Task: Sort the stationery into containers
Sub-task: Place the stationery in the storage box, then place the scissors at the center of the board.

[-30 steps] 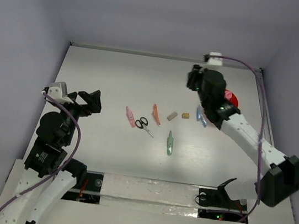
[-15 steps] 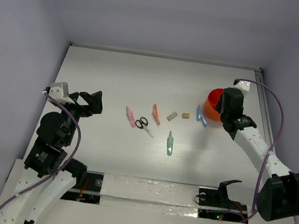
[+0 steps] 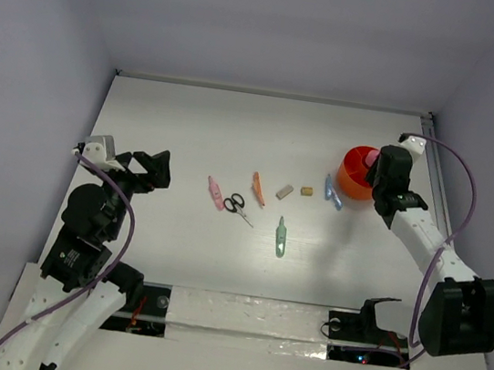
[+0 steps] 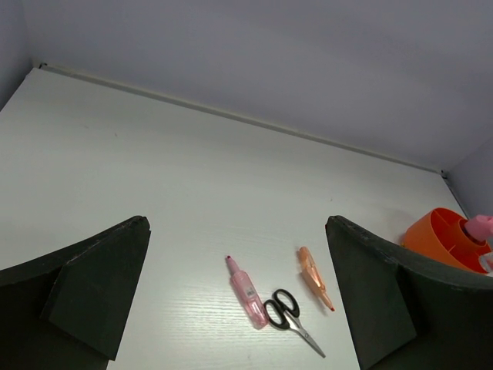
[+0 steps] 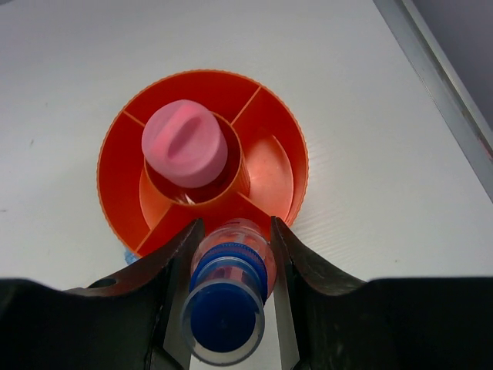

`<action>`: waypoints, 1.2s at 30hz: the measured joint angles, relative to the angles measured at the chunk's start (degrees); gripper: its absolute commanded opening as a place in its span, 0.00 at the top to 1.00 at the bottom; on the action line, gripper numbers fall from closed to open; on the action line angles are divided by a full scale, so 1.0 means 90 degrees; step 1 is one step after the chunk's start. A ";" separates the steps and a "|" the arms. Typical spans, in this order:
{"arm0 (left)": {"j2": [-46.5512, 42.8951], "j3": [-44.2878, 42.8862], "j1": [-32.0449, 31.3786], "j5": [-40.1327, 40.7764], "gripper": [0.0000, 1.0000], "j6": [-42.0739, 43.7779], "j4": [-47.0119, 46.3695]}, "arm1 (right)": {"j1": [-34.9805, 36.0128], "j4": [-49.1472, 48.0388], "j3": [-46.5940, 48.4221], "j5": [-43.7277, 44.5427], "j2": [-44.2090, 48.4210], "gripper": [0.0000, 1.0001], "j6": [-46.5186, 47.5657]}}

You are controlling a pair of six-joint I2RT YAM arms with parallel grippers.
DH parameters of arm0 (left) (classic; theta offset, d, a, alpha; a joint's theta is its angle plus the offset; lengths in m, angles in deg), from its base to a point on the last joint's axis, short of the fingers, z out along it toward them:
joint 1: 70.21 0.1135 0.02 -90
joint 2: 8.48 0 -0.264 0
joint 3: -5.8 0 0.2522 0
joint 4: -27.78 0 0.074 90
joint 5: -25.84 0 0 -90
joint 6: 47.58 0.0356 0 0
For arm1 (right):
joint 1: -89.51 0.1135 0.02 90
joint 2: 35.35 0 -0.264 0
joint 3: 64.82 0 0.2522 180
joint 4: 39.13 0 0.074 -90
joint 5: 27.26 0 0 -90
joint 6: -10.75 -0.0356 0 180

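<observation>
Pink-capped bottle (image 5: 185, 143) in centre of orange bowl (image 5: 283, 137), blue-capped bottle (image 5: 226, 304) between right fingers (image 5: 296, 258)

Soft, even light is falling from overhead, keeping the white tabletop (image 3: 191, 122) bright without glaring. Only a faint shadow is lying beneath the right arm (image 3: 412, 222). In the left wrist view the near fingers (image 4: 92, 301) are showing as dark, soft-edged shapes. In the right wrist view the blue-capped bottle (image 5: 227, 297) is blurring slightly near the lens.
</observation>
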 measured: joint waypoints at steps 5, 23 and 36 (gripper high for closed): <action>0.0000 0.0000 0.0000 -0.0024 0.01 0.0000 -0.0002 | -0.0189 -0.0272 -0.0024 -0.0012 -0.0342 0.90 -0.0068; 0.0068 0.0000 -0.0044 -0.0049 0.01 0.0000 -0.0007 | -0.0495 -0.0355 -0.0024 -0.0911 -0.0486 0.11 -0.0158; 0.0080 0.0000 -0.0044 -0.0092 0.01 0.0000 -0.0036 | 0.1778 0.0015 0.1362 -0.2042 -0.0624 0.44 0.0158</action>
